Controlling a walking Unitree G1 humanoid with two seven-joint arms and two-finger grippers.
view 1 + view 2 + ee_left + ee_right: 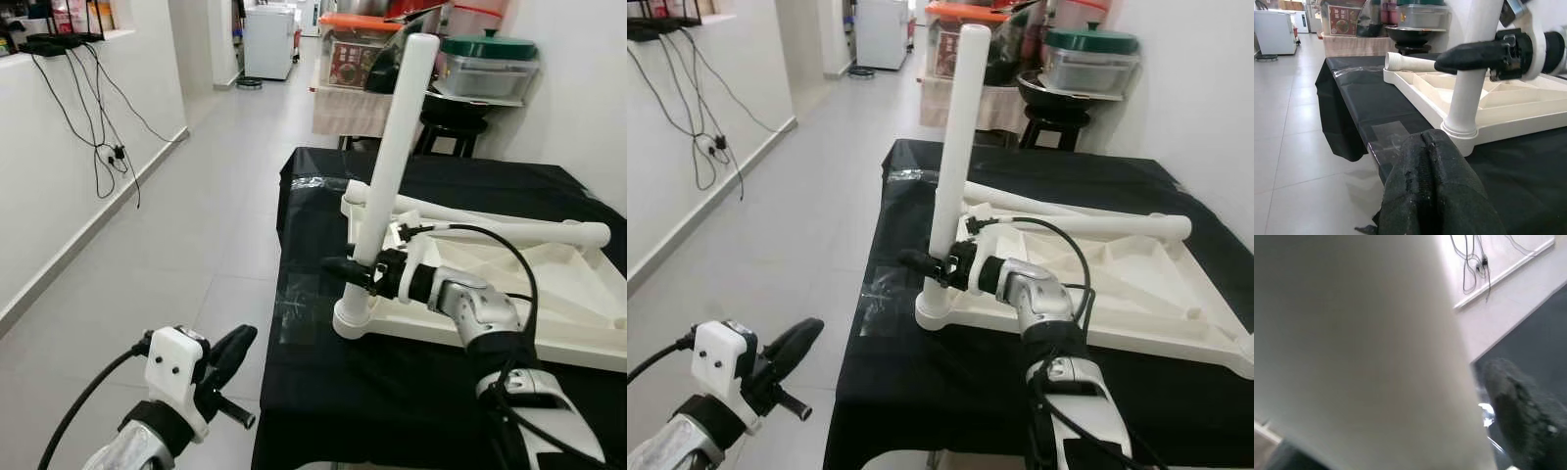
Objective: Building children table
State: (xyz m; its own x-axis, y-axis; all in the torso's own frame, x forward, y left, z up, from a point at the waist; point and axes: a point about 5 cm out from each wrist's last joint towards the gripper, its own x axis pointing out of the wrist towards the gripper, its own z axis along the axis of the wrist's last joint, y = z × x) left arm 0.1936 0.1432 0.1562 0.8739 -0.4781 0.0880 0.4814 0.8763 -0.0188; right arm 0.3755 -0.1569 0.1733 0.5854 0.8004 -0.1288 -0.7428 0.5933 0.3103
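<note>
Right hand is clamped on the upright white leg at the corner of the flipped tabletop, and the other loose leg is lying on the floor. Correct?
Not quite. The right hand does grip the upright white leg at the corner of the flipped tabletop, but the other leg lies across the tabletop's underside, not on the floor. The left eye view shows it.

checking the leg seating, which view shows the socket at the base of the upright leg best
The left wrist view: the socket is close, side-on, with the upright leg entering it. Both eye views show it smaller, from above. The right wrist view is mostly blurred leg, gripped by the right gripper.

Pale tiled floor [196,225], white wall [69,166], dangling cables [98,147].
</note>
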